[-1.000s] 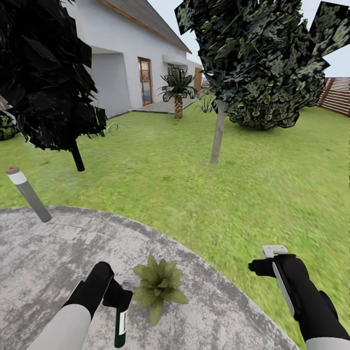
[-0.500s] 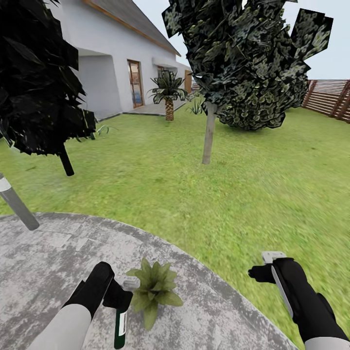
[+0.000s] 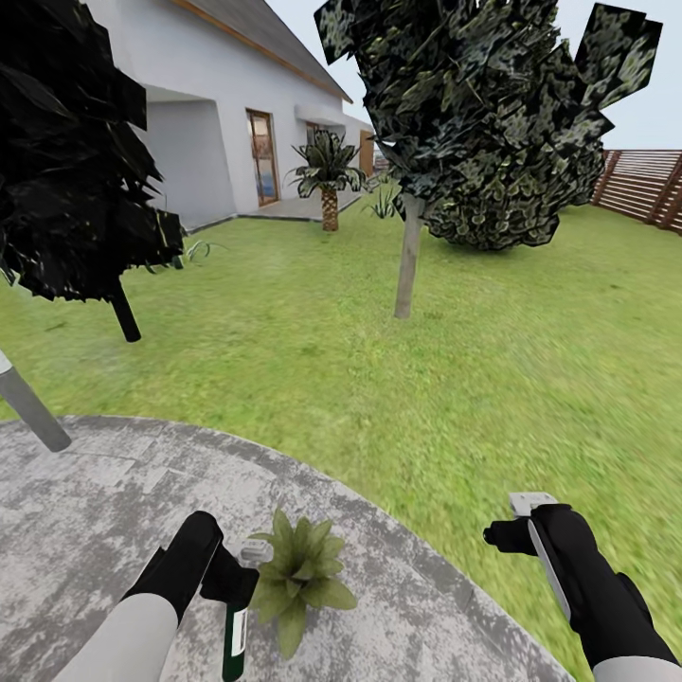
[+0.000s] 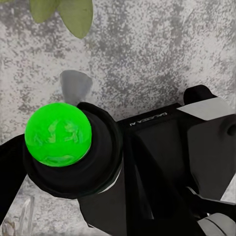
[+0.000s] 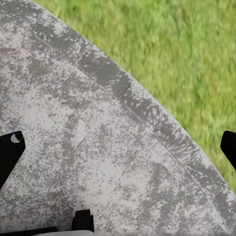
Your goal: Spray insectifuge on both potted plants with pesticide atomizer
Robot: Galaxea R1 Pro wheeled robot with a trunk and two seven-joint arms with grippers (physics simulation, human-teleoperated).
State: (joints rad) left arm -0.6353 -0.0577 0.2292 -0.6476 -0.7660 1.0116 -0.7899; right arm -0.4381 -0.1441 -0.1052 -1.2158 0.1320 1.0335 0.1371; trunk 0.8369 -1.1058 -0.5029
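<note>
Dark green and already in hand — the spray bottle (image 3: pixel 233 637) hangs from the left gripper (image 3: pixel 232 580), which is clamped round its black top, with the bottle's body pointing down at the stone patio (image 3: pixel 95 511). Picking up looks done. Just beside the bottle sits one potted plant (image 3: pixel 298 573), green leaves spread, close enough to spray; I can't tell whether any spray has landed on it. The right gripper (image 5: pixel 118 147) hovers over the patio's edge with fingers spread wide, holding nothing. Beyond lies the lawn (image 3: pixel 474 360) — the second potted plant has yet to be found.
</note>
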